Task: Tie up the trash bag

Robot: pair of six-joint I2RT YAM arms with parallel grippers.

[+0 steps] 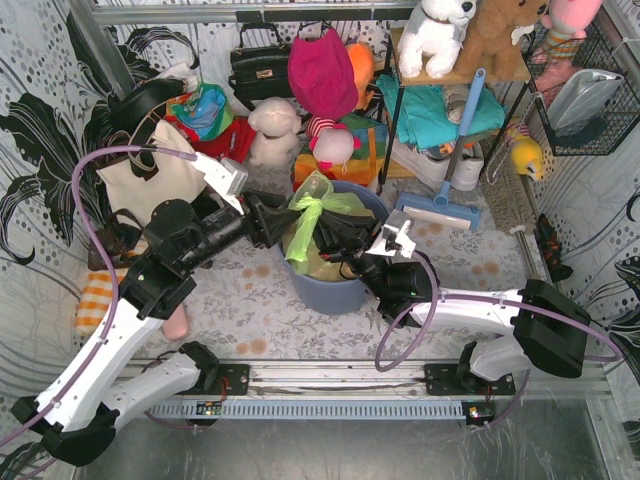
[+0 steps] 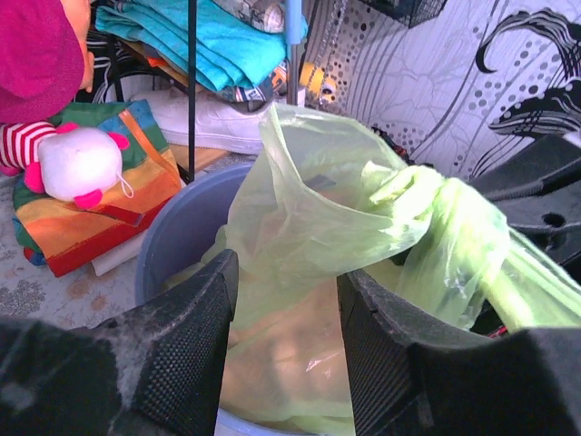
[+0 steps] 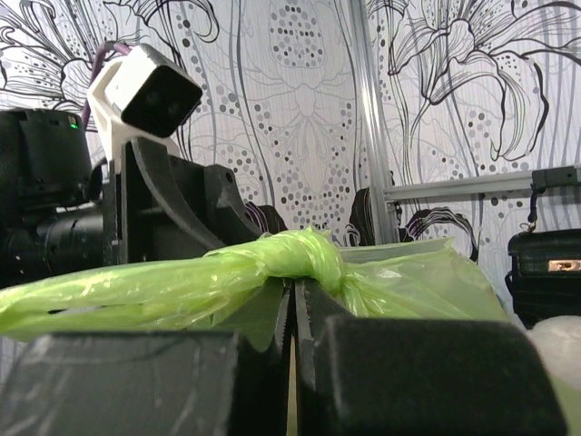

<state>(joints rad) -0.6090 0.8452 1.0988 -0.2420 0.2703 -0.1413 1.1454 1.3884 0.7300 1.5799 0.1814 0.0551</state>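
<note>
- The trash bag sits inside the round blue bin, in the middle of the top view, with its green top standing up above the rim.
- The plastic at the top of the bag is gathered into a knot. In the right wrist view a twisted band runs from this knot toward the left edge of the frame.
- The left gripper is at the left side of the bag. In its own wrist view the two fingers stand clearly apart. A loose sheet of the bag hangs in the gap between them, and they do not press on it.
- The right gripper is at the right side of the bag, over the bin. In its wrist view the fingers are pressed together, with only a thin slit between them.
- The knot lies just above these closed fingertips, and a thin fold of green film goes down toward the slit. I cannot tell if the film is pinched there.
- Tan paper shows through the bag low in the left wrist view.
</note>
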